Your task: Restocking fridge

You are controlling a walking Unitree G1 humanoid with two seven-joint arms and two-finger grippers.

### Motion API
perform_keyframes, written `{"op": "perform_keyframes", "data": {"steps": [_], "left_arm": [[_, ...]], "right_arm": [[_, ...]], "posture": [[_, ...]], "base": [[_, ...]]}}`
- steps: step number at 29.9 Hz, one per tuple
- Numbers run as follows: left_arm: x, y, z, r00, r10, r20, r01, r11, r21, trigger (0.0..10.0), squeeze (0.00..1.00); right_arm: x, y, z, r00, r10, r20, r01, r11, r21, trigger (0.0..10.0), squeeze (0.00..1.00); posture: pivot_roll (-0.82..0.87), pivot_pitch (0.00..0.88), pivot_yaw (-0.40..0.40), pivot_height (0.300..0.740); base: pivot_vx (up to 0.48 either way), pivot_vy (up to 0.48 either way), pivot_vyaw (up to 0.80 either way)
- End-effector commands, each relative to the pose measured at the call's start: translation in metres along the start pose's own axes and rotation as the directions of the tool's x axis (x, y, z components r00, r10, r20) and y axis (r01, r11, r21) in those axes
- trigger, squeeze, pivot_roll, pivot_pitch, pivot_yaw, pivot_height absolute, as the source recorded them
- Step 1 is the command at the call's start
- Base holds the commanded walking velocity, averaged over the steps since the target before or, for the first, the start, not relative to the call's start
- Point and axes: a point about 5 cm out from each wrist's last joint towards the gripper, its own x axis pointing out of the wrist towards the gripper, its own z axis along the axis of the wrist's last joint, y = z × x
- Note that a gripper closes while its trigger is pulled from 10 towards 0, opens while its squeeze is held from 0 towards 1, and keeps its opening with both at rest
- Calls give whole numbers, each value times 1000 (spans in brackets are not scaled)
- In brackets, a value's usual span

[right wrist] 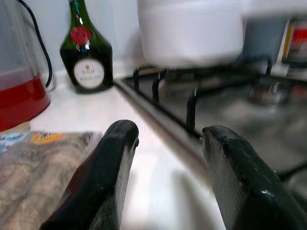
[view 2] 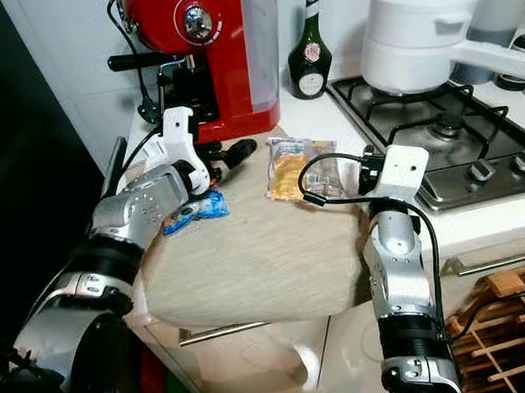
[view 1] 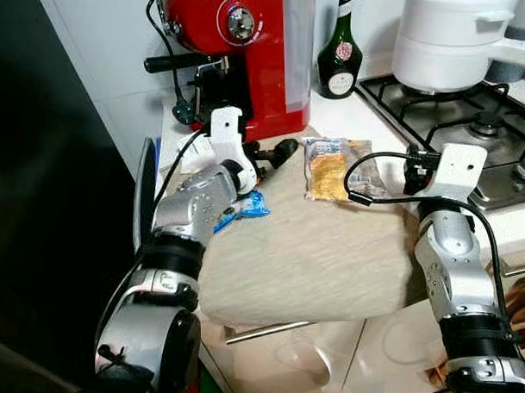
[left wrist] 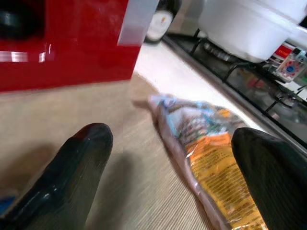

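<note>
Beige woven cloth (view 1: 308,264) covers the near part of the tabletop (view 1: 350,111), and on it lies the clear food packet (view 1: 335,166) with its orange and yellow print, flat, near the cloth's far edge and in front of the red coffee machine (view 1: 240,51). The left gripper (view 1: 274,151) reaches over the cloth just left of the packet, its jaws spread wide and holding nothing; in the left wrist view the packet (left wrist: 206,148) lies between the two black fingers (left wrist: 67,177), nearer the one at the frame's edge, which cuts off the packet's near end. Whether that finger touches the wrap is hard to say, as the view is blurred. A small blue wrapper (view 1: 244,209) lies on the cloth partly hidden under the left forearm. The right gripper (right wrist: 168,167) is hidden behind its white wrist housing in the head views; its own camera shows the jaws parted and empty, low over the white tabletop beside the hob (view 1: 467,120), with the packet (right wrist: 43,153) off to one side, outside the fingers. A dark green bottle (view 1: 339,51) stands behind, next to the coffee machine, and a white pot (view 1: 455,34) sits on the hob, partly cut off by the frame.
</note>
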Motion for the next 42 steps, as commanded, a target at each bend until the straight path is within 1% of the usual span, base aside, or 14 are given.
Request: {"op": "perform_keyframes", "data": {"steps": [1,2,5,7,8,13,14,16,19,22,26,32,41,42], "left_arm": [[1,2,2,1000,4,9,-4,999,-32,10000,0],[5,0,-4,1000,-3,-9,2,998,-66,10000,0],[9,-2,-13,999,5,-47,-9,997,-83,10000,0],[10,-2,-15,999,9,-54,-13,996,-85,10000,0],[12,-6,-17,998,-3,-55,-2,995,-97,10000,0],[16,-11,-18,998,-16,-53,10,993,-117,10000,0],[19,-15,-21,998,-22,-60,15,993,-115,10000,0],[19,-15,-21,998,-23,-62,16,993,-114,10000,0],[22,-21,-27,995,-29,-91,20,996,-91,10000,0],[23,-23,-33,992,-20,-124,12,998,-65,10000,0],[24,-24,-45,983,16,-184,-31,996,-78,10000,0],[26,-31,-50,979,-7,-203,-18,992,-121,10000,0],[29,-39,-52,981,-35,-191,1,984,-176,10000,0],[30,-40,-51,982,-39,-186,5,983,-182,10000,0]], "right_arm": [[2,3,6,1000,26,-14,-25,997,67,10000,0],[2,2,6,997,57,-50,-51,991,124,10000,0],[1,2,4,988,117,-103,-97,979,181,10000,0],[1,2,4,986,129,-109,-108,976,187,10000,0],[1,6,5,976,176,-124,-147,965,216,10000,0],[1,16,13,959,254,-125,-223,949,223,10000,0],[-1,23,17,945,298,-134,-264,939,223,10000,0],[-1,25,17,942,306,-137,-272,936,222,10000,0],[-4,35,19,921,360,-150,-322,919,229,10000,0],[-5,38,19,911,378,-163,-338,913,230,10000,0],[-4,39,15,893,395,-215,-343,907,244,10000,0],[-4,38,11,885,396,-247,-328,904,274,10000,0],[-5,47,1,858,421,-293,-347,897,274,10000,0],[-5,49,-3,849,425,-314,-347,897,275,8471,0]], "posture": [[-214,0,147,740],[-223,0,149,740],[-236,0,148,740],[-237,0,148,740],[-244,0,147,740],[-257,0,142,740],[-260,0,140,740],[-260,0,140,740],[-266,0,136,740],[-268,0,134,740],[-273,0,131,740],[-275,0,130,740],[-275,0,130,740],[-273,0,129,740]], "base": [[0,0,0],[0,0,0],[0,0,0],[0,0,0],[0,0,0],[0,0,0],[0,0,0],[0,0,0],[0,0,0],[0,0,0],[0,0,0],[0,0,0],[0,0,0],[0,0,0]]}}
